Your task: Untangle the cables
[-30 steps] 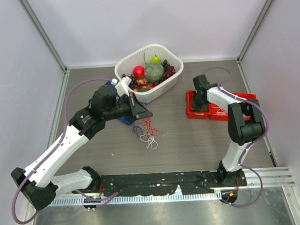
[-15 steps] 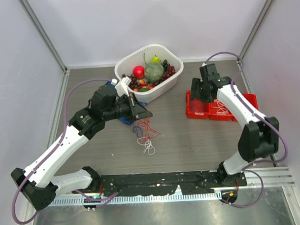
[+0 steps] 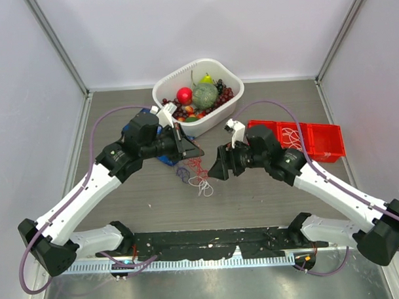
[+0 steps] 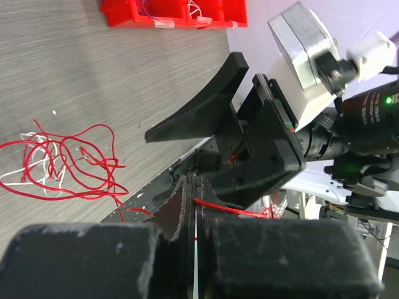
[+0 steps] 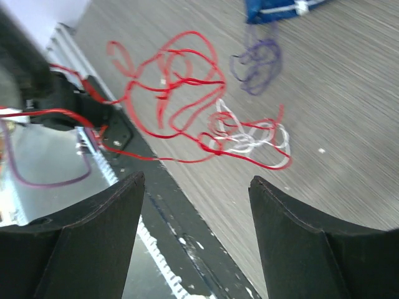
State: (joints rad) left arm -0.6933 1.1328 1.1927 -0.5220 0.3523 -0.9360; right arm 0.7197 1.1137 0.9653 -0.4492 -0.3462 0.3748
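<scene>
The cables (image 3: 195,177) lie in a loose bunch at mid-table: red loops (image 5: 177,93), a white one (image 5: 249,136) and a purple one (image 5: 257,62). My left gripper (image 3: 197,151) hovers high above the bunch's far side. In the left wrist view it (image 4: 196,200) is shut on a red cable strand, which trails down to the tangle (image 4: 62,159). My right gripper (image 3: 213,172) stands open just right of the bunch. In its wrist view the gripper (image 5: 196,180) holds nothing, and the cables lie ahead of its fingers.
A white basket (image 3: 232,107) of fruit stands at the back. Red bins (image 3: 320,145) sit at the right, with a white wire in one. A blue bag (image 3: 166,158) lies under my left gripper. The black base rail (image 3: 209,241) runs along the near edge.
My right gripper opened over the red bins, then the arm swung up and left to the cable bunch. The left arm stayed almost still, jaws shut.
</scene>
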